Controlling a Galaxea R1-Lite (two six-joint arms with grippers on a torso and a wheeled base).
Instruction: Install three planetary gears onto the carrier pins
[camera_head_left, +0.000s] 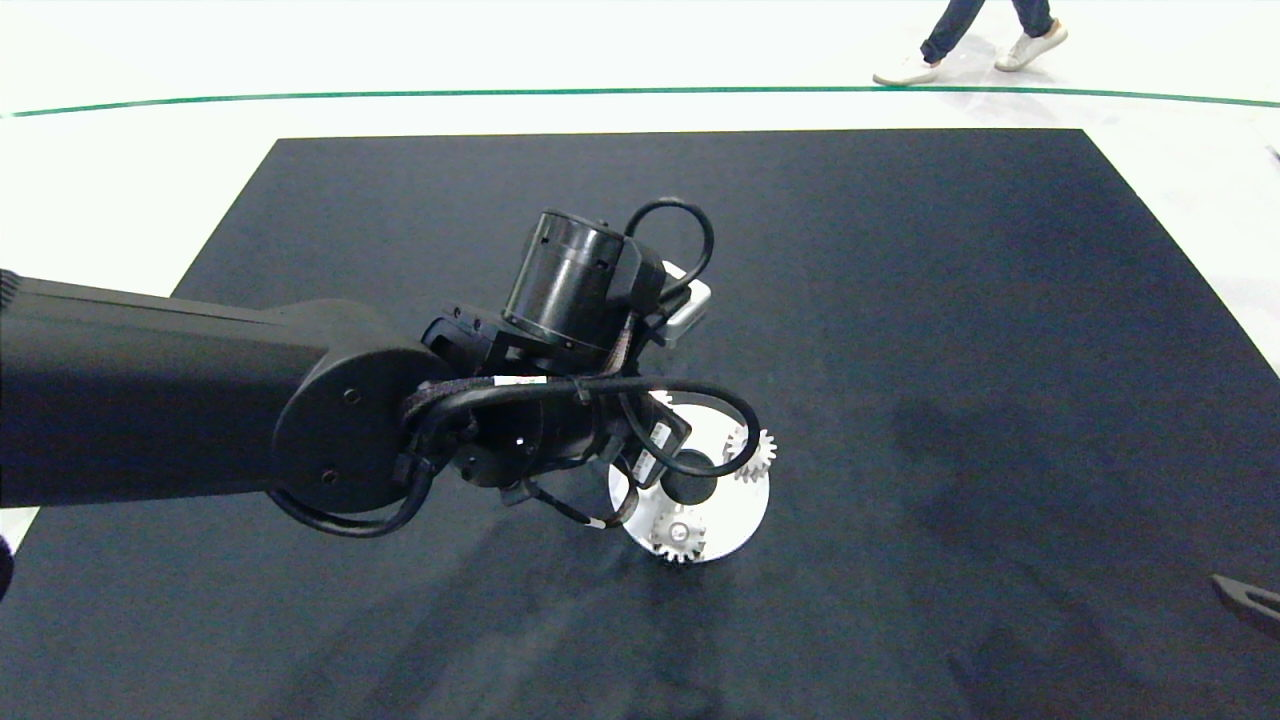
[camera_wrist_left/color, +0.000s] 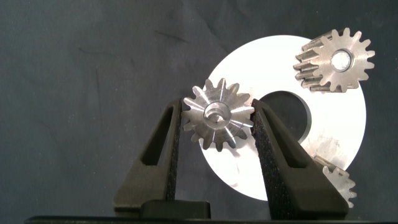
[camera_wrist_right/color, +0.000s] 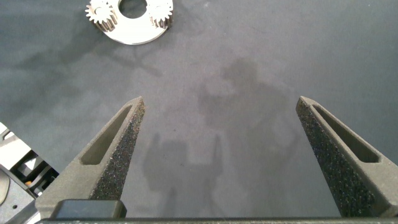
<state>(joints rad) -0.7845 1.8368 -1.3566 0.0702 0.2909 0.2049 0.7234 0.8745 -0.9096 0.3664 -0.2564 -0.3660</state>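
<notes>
Left claw (camera_wrist_left/color: 217, 121) pinching the third gear (camera_wrist_left/color: 217, 116) above the white disc (camera_wrist_left/color: 249, 168), poised to seat it; right claw (camera_wrist_right/color: 217, 109) spread, idle, well apart.

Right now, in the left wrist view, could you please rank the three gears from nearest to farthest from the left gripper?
1. The gripped gear, clamped between the left gripper fingers over the white disc's edge.
2. The half-hidden gear, on the disc's rim just beside one finger.
3. The far gear, seated on the disc's opposite side, beyond the centre hole.
</notes>
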